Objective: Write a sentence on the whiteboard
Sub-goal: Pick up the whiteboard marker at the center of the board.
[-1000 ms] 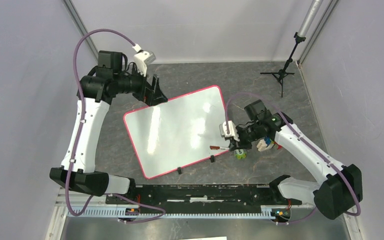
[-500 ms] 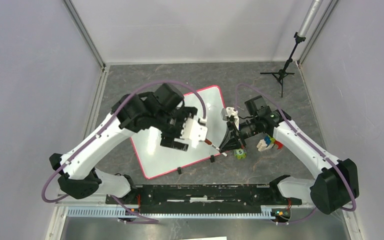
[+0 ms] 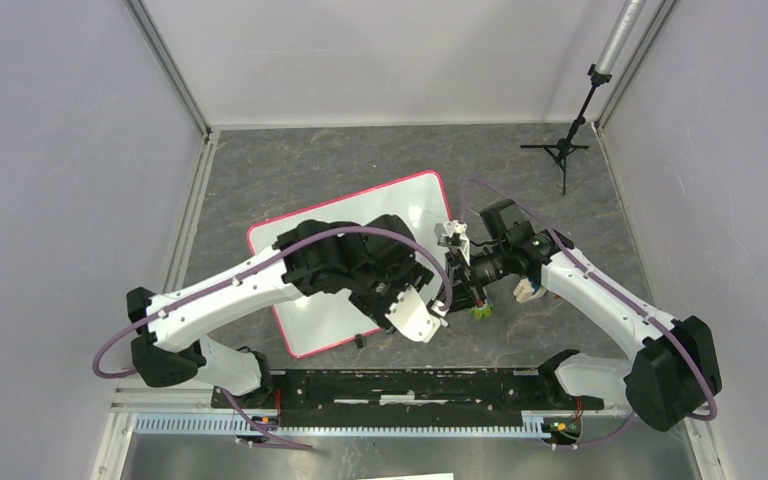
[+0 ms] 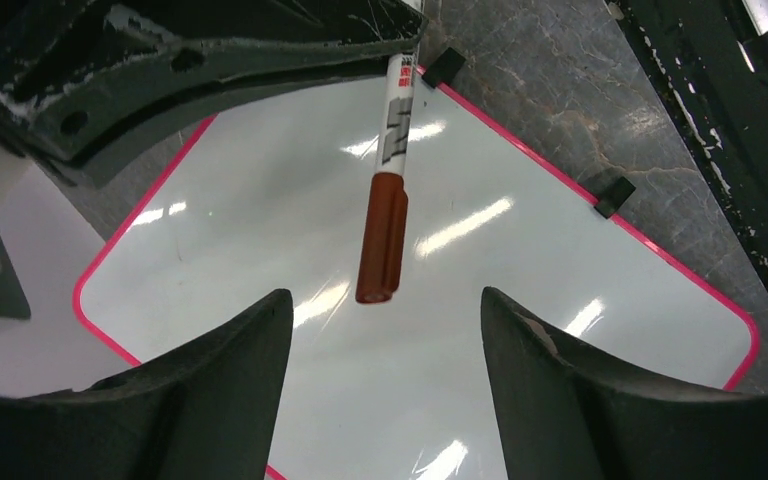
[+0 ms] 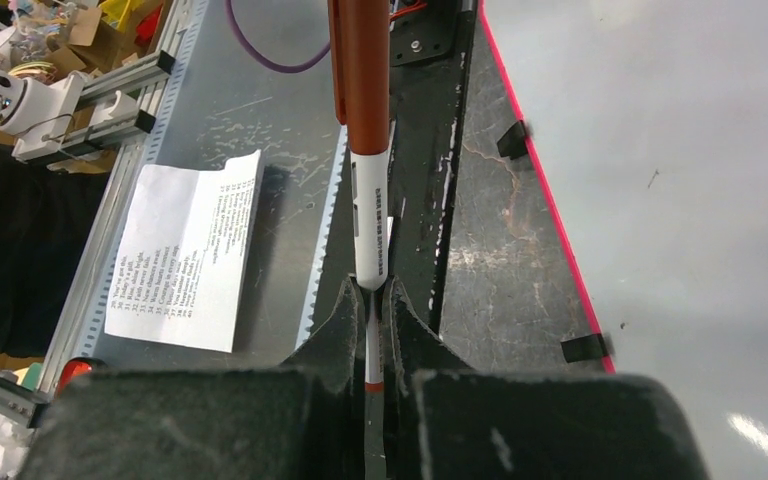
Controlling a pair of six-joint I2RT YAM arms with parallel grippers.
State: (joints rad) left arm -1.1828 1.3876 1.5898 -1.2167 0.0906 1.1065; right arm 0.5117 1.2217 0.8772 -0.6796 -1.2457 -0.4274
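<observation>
Now the left hand [image 4: 385, 312] has swung across to the capped marker [image 4: 384, 225].

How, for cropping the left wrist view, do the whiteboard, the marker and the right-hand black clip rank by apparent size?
1. whiteboard
2. marker
3. clip
The marker seems nearer the camera than the other two, so it looks enlarged, yet the order is plain.

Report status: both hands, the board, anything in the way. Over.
Right hand shut on marker tail. Left hand open, straddling the cap, not touching. Whiteboard blank. In the way: cap on the tip.
</observation>
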